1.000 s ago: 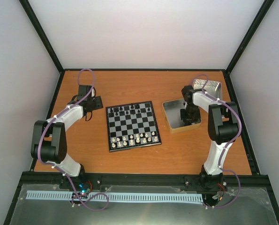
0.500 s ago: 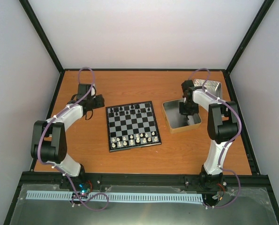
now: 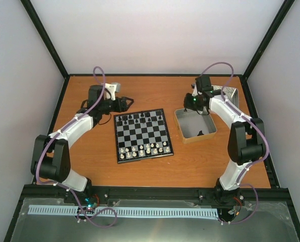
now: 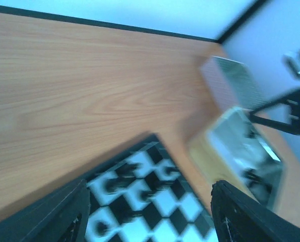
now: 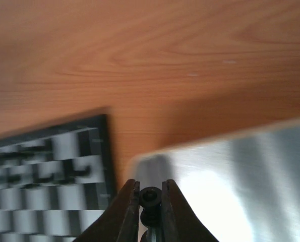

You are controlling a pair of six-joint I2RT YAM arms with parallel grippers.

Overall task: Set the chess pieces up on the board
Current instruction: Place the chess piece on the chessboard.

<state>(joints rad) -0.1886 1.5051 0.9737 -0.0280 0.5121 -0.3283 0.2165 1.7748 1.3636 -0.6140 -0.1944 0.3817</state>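
The board (image 3: 142, 135) lies mid-table, with black chess pieces (image 3: 139, 118) on its far rows and white ones on the near rows. My right gripper (image 3: 190, 102) hangs above the far left corner of the open tin tray (image 3: 182, 128). In the right wrist view it (image 5: 151, 194) is shut on a small black chess piece (image 5: 151, 197), with the board's edge (image 5: 102, 166) to its left. Another dark piece (image 3: 200, 133) lies in the tray. My left gripper (image 3: 123, 103) hovers off the board's far left corner. Its (image 4: 150, 217) fingers are open and empty over blurred black pieces (image 4: 127, 184).
A second metal tin (image 3: 225, 92) stands upright at the back right; the left wrist view shows this tin (image 4: 230, 83) beyond the tray (image 4: 240, 151). Black frame rails border the orange table.
My right gripper shut on a black piece in the tray and lifted it back and to the left. The left arm swung right toward the board's far corner.
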